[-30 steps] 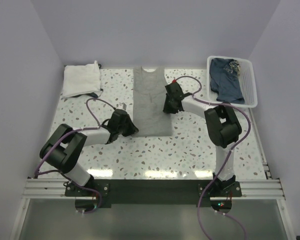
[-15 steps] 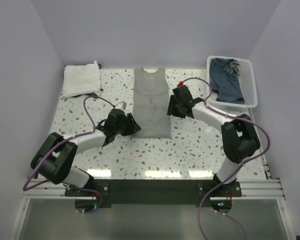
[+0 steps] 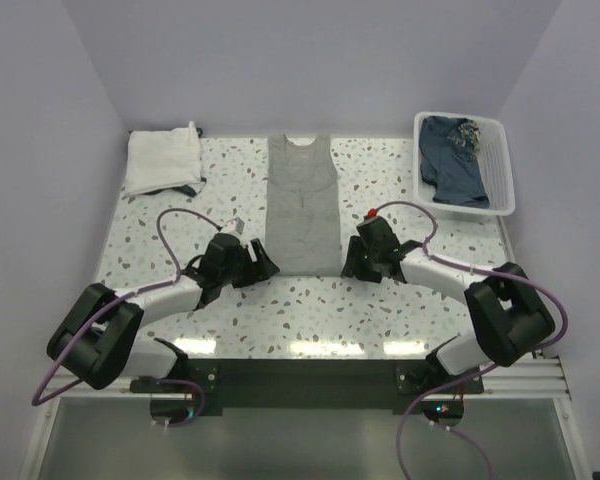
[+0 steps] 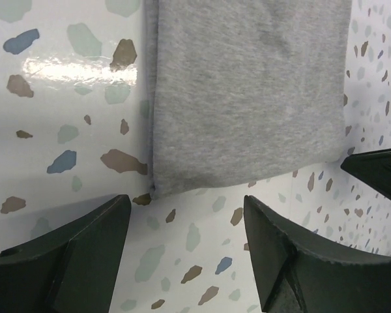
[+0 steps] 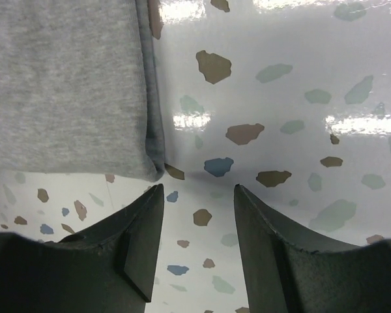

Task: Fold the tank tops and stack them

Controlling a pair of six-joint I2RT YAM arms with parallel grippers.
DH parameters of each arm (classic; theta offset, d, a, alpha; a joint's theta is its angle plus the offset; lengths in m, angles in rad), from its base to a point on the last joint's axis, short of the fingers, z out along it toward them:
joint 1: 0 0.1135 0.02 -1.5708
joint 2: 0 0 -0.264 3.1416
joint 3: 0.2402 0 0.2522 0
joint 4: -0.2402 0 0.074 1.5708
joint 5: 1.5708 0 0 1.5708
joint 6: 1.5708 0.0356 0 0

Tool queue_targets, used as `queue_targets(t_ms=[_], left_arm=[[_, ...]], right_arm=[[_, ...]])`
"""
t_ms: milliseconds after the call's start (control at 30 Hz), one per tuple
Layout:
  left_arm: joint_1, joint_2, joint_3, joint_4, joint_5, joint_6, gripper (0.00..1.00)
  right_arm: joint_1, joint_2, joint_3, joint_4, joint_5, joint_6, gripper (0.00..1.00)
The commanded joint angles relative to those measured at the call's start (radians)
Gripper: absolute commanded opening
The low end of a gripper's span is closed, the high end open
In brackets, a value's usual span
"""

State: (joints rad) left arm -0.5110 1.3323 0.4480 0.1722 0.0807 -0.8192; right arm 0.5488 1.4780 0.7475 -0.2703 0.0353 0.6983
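The grey tank top point(image 3: 302, 205) lies flat in the middle of the table, folded lengthwise into a narrow strip with its neck at the far end. My left gripper point(image 3: 263, 263) stands open just off the near left corner of its hem point(image 4: 247, 91), touching nothing; its fingertips point(image 4: 188, 202) frame bare table. My right gripper point(image 3: 352, 262) is open beside the near right corner point(image 5: 65, 85), with only table between its fingers point(image 5: 199, 189). A white tank top point(image 3: 163, 160) sits folded at the back left, a dark edge peeking from under it.
A white slatted basket point(image 3: 498, 165) at the back right holds a crumpled blue garment point(image 3: 450, 160). Purple walls close the table on three sides. Cables loop over both arms near the grey top's hem.
Both grippers opened and let go of the grey tank top, then the right one drew back toward me, from the top's side to the near right corner of its hem. The top still lies flat.
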Motion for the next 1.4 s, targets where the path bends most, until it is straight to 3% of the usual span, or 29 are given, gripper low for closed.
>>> queue_targets(t_ms=[0,533,933,1033,1300,1367], left_arm=[[0.002,0.03,-0.02,0.062,0.037,-0.012,0.76],[0.04,0.036,-0.083,0.03,-0.021,-0.084,0.6],[0.017,0.154,-0.045,0.039,-0.029,-0.074,0.5],[0.016,0.168,-0.032,0.03,-0.032,-0.058,0.43],[0.006,0.139,-0.02,-0.005,-0.009,-0.026,0.05],[-0.004,0.119,-0.025,-0.026,-0.009,-0.024,0.0]], right_arm=[[0.003,-0.019,-0.022,0.121,-0.058,0.072,0.51],[0.003,-0.025,-0.128,0.299,-0.087,0.23,0.51],[0.014,0.048,-0.134,0.333,-0.064,0.256,0.37],[0.026,0.057,-0.119,0.31,-0.04,0.236,0.32],[0.056,0.061,-0.065,0.211,0.02,0.15,0.01],[0.071,0.044,-0.063,0.178,0.04,0.121,0.0]])
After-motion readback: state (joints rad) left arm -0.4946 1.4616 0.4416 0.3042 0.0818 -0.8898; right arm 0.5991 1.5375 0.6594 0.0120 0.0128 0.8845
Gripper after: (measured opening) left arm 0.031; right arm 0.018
